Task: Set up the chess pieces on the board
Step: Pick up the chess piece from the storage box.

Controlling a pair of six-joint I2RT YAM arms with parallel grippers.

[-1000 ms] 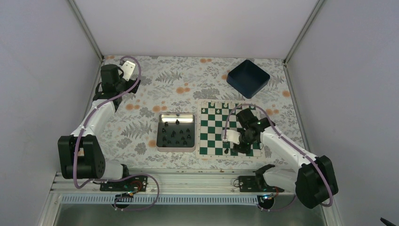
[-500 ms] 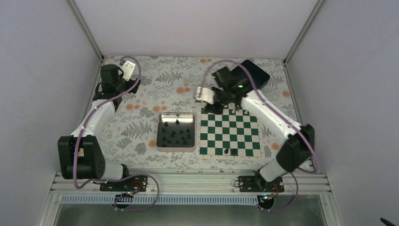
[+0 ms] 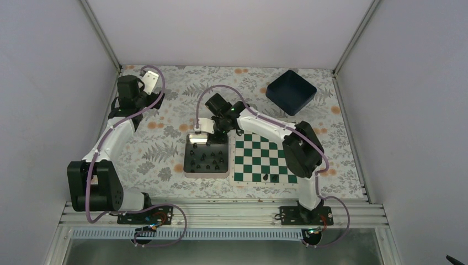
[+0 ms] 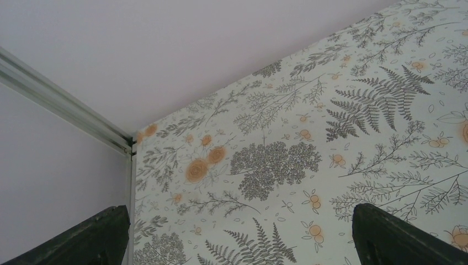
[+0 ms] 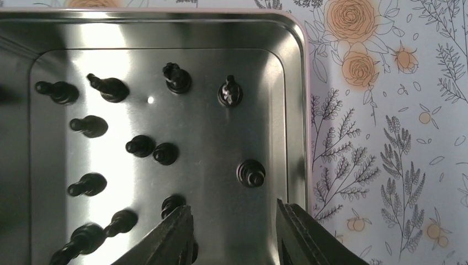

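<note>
- Floral worktop point(image 3: 160, 149): black chess pieces point(image 5: 141, 146) lie in the tin point(image 3: 186, 158), left of the board point(image 3: 259, 160).
- Right jaws spread, empty, above the tin; left jaws spread wide, upper left.
- Likely next: descend, pinch one piece.

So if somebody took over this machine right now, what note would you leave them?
Left fingers: wide open, empty, parked over the far-left table corner.
Right fingers: open, empty, hovering over the tin.
Chess pieces: most black ones are in the tin; about two stand on the board, near edge.
Done: white pieces set up, about two black ones placed.
Left: move the rest onto the board.
</note>
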